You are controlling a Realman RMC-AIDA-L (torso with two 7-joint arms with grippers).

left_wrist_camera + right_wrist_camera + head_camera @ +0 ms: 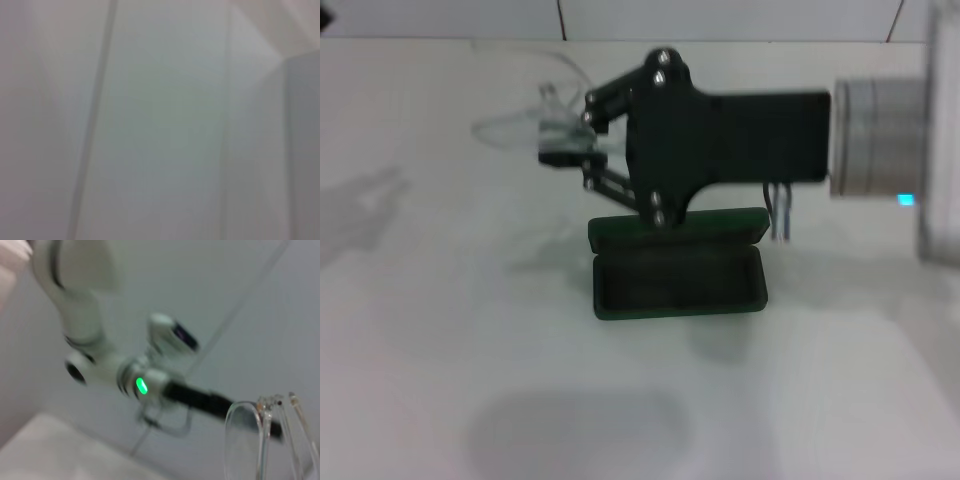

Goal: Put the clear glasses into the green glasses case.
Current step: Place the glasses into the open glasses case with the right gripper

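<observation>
Gripping the clear glasses [535, 125] aloft, your right gripper [570, 150] is hovering behind the open green glasses case [677, 280]; releasing here risks missing it.

The green glasses case [677, 267] lies open near the middle of the table [420, 350], its lid on the far side. The right gripper [565, 140] reaches in from the right, above and beyond the case, with the clear glasses [535, 122] between its fingers, left of the case.
</observation>
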